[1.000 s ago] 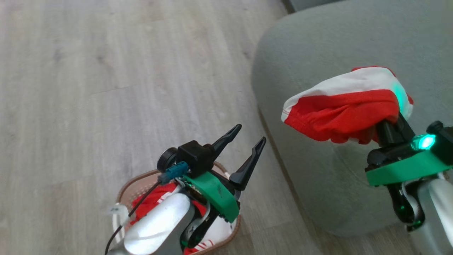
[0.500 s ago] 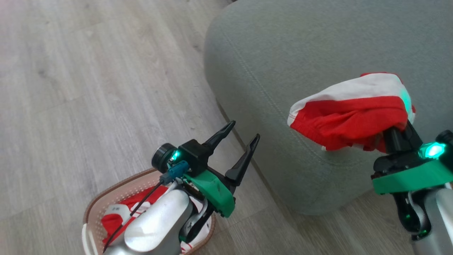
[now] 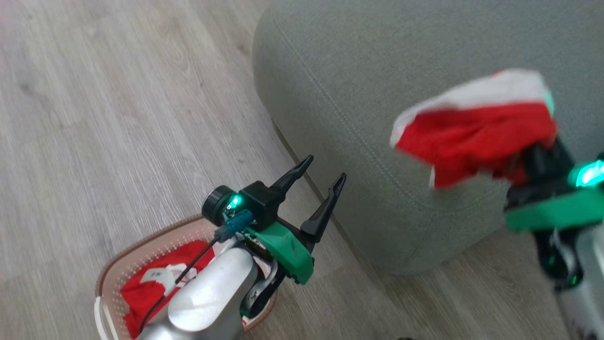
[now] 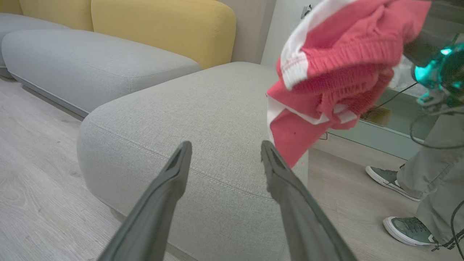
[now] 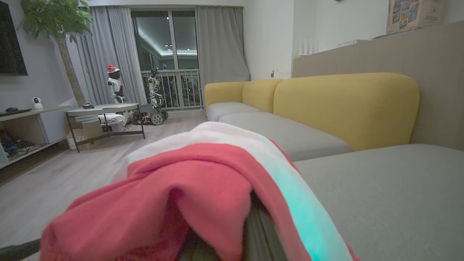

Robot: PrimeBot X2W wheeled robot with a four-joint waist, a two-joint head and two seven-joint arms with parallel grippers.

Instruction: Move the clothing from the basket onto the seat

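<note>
Bunched red garment [image 3: 472,137] with a broad white band hung draped over the right gripper [image 3: 531,158] (fingers pinched shut on the cloth), raised above the grey-green seat [image 3: 358,71] corner — left gripper [image 3: 324,169] spread, empty, above the floor just beyond the basket [image 3: 141,243] holding more red clothing [image 3: 141,297].

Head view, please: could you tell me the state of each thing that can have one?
left gripper: open, empty.
right gripper: shut on the red garment.
red garment: bunched, held in the air by the seat, not laid down.
basket: on the floor, more red clothing inside.
</note>
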